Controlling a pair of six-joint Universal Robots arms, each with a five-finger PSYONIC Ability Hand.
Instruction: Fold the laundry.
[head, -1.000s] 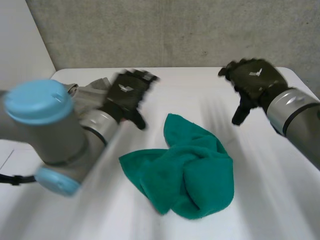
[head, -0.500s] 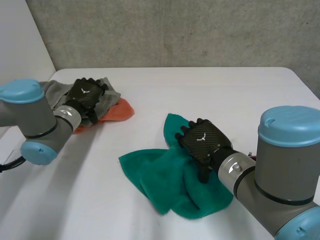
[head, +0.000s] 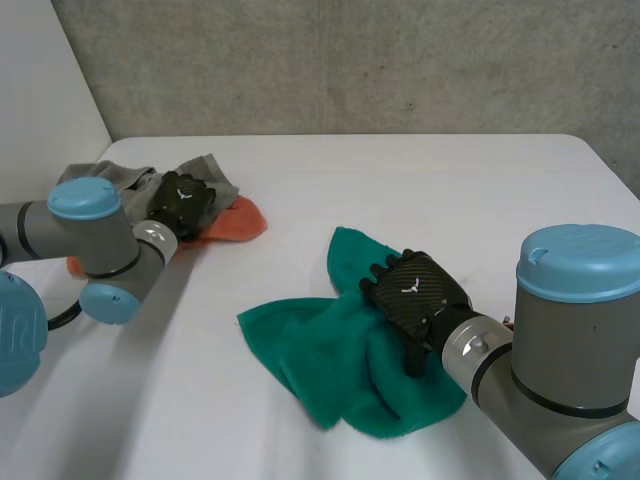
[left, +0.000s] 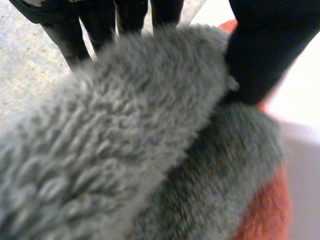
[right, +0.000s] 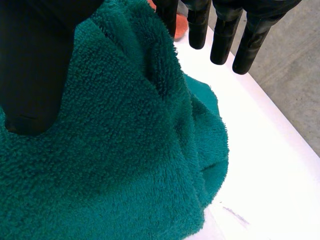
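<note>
Table (head: 400, 180): white, set against a grey concrete wall (head: 350, 60); 3 towels lie on it in 2 places, well apart.

Green towel (head: 320, 350): crumpled in a loose heap near the middle of the table, toward the robot's right side; its folds overlap and 1 corner points toward the wall.

Right hand (head: 415, 295): lies palm-down on the part of the green towel nearest the right arm (head: 560, 330); in the right wrist view its fingers (right: 222, 35) are straight and spread, their tips past a ridge of cloth and over bare table; the thumb rests flat on the pile; the right hand is wide and relaxed, clamping nothing.

Grey towel (head: 210, 170): bunched near the table's far left corner; it lies partly over the orange towel.

Orange towel (head: 235, 222): sticks out from under the grey towel toward the middle of the table; in the left wrist view a strip of it shows below the grey pile.

Left hand (head: 183, 198): sits on top of the grey towel; in the left wrist view a thick grey fold stands between its fingers (left: 67, 35) and its thumb, and the thumb presses the fold's side; the left hand pinches that fold.

Left arm (head: 90, 230): reaches low across the table's left edge to the pile.
</note>
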